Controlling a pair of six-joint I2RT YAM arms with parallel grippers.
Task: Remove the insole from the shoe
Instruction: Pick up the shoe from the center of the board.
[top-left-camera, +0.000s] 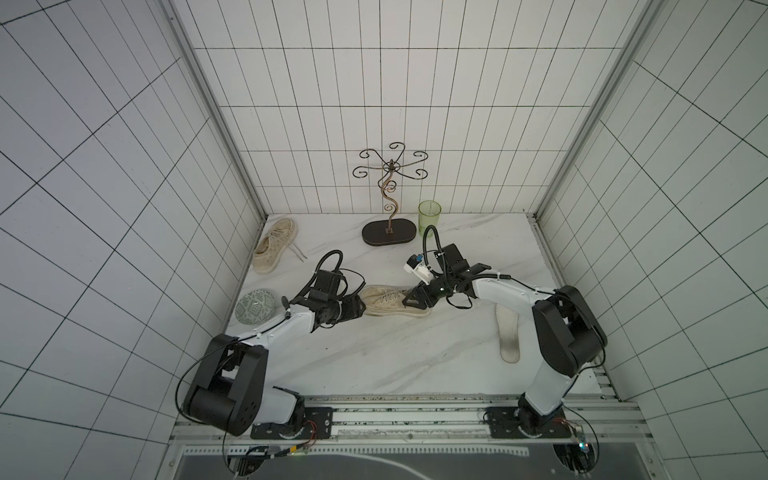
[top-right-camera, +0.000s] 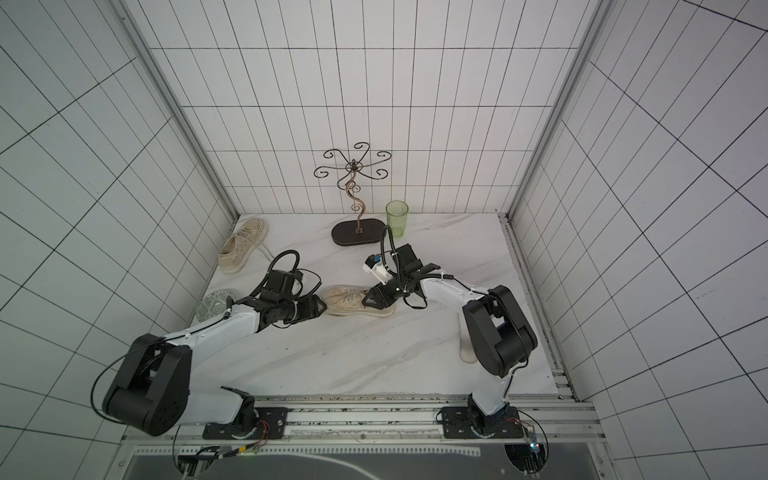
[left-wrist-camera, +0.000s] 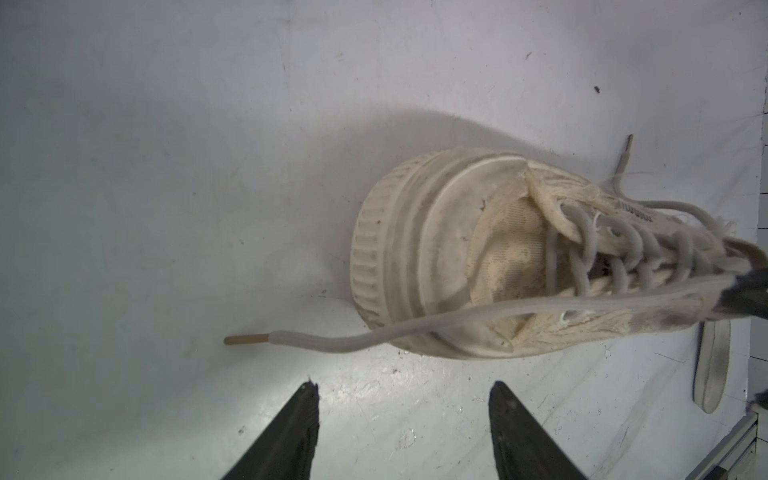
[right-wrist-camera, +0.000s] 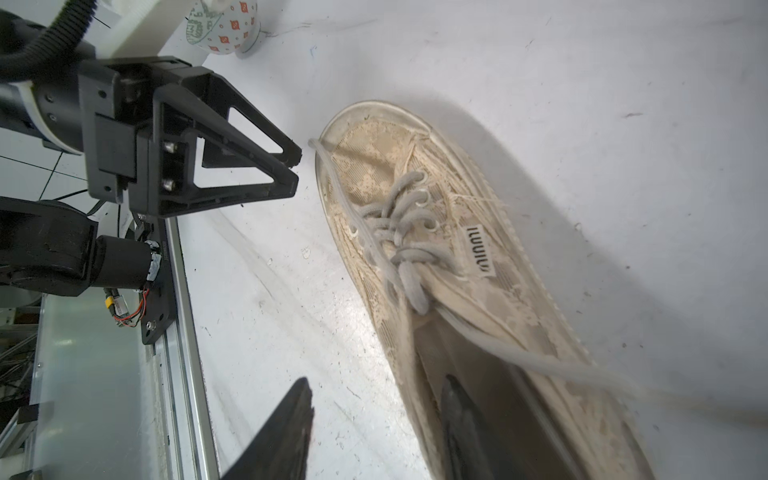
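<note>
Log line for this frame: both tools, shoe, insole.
left tool: open, just off toe of shoe | right tool: open at heel opening | insole: flat on table, outside shoe

Beige laced shoe (top-left-camera: 390, 301) upright, white insole (top-left-camera: 508, 334) flat, well apart

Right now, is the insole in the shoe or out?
Out: a white insole lies flat on the table, apart from the laced sneaker. Whether it came from that sneaker, I cannot tell.

Shoe (top-left-camera: 386, 301) — insole (top-left-camera: 509, 338) well apart
</note>
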